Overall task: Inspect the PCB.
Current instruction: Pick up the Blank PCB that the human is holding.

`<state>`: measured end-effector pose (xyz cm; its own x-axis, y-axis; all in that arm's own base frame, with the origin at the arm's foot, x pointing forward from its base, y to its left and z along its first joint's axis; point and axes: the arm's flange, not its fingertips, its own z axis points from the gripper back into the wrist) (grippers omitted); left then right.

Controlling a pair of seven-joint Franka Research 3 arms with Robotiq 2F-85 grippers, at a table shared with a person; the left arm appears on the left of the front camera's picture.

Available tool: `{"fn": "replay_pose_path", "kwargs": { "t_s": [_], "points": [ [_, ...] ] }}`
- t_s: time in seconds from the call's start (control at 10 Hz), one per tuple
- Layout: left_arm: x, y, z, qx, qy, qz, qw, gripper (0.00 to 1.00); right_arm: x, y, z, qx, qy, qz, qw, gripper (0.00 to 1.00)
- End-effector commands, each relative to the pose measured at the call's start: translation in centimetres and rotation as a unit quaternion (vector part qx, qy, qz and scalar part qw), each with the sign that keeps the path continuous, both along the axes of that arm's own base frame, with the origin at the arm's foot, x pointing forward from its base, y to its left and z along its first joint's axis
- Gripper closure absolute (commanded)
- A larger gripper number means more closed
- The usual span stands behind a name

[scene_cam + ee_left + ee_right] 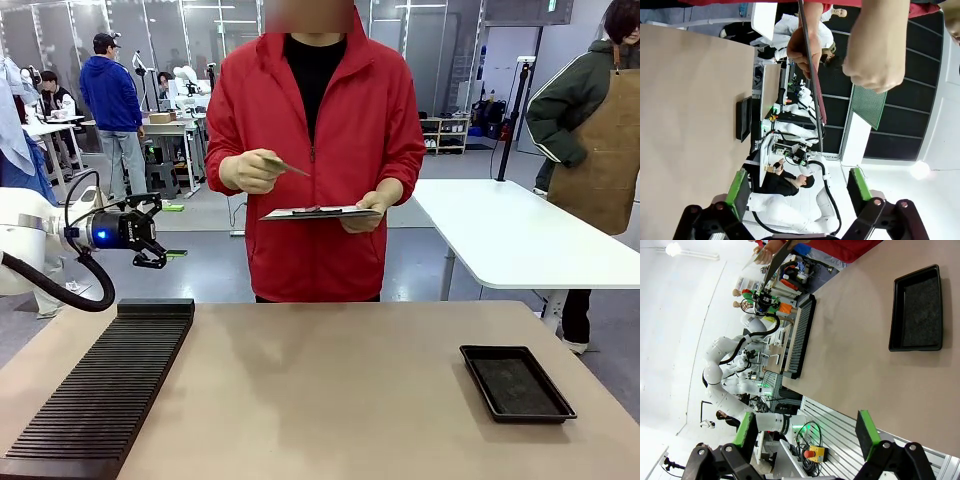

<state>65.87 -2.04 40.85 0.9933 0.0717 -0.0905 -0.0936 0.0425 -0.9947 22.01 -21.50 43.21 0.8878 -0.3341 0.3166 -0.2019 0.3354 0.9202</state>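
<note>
PCB [870, 105] speckled green; tray [478, 384] black; jacket [330, 130] red.

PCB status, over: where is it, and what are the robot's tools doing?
Left tool open, empty, facing the person. Right tool open, empty. PCB held up in person's hand. Tablet in other hand, alongside.

No text, label, brand or number legible in any view. Small green sign [551, 5] at the front view's top edge, far background: too small to read. PCB [868, 105] face, left wrist view: speckle, print not resolvable.
</note>
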Motion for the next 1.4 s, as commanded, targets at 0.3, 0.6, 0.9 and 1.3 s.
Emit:
{"fn": "replay_pose_path", "kwargs": {
  "t_s": [0.3, 0.6, 0.9, 1.3],
  "points": [
    [0.0, -0.4, 0.1, 0.000, -0.001, -0.003, 1.000, 0.00, -0.1, -0.1, 0.1, 0.003, -0.009, 0.001, 1.000, 0.00],
    [0.0, -0.4, 0.1, 0.000, -0.001, -0.003, 1.000, 0.00, -0.1, -0.1, 0.1, 0.003, -0.009, 0.001, 1.000, 0.00],
    [0.0, -0.3, 0.0, -0.001, 0.000, -0.002, 1.000, 0.00, -0.1, -0.1, 0.1, 0.003, -0.009, 0.001, 1.000, 0.00],
    [-9.2, 6.9, 1.4, -0.021, -0.042, -0.091, 0.995, 0.00, -0.1, -0.1, 0.1, 0.003, -0.009, 0.001, 1.000, 0.00]
  ]
}}
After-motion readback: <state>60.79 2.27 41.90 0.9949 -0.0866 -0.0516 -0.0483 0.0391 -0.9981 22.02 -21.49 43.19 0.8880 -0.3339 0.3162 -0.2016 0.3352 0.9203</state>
